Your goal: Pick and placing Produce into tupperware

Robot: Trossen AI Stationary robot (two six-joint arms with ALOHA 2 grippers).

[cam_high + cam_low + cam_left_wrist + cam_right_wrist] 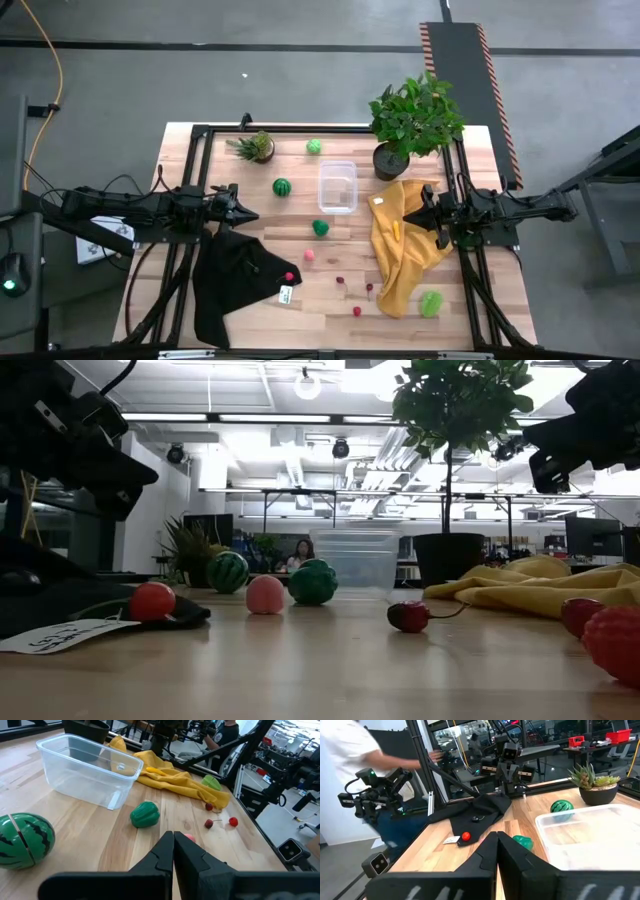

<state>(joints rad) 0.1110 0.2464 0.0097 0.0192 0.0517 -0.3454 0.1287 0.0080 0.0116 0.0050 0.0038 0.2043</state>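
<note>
High view had the clear tub [337, 186] sitting empty mid-table, roughly between both arms, long side running front to back. Most pieces were still loose on the wood around it: the striped melon [282, 187] just off the tub toward the left arm, the dark green piece [320, 228] right below it, tiny red bits nearer the front. Left gripper [252, 213] was fully closed on nothing, hovering beside the black cloth [235, 280], and looked closer to the melon. Right gripper [411, 213], also closed and empty, hung over the yellow cloth [405, 255].
</note>
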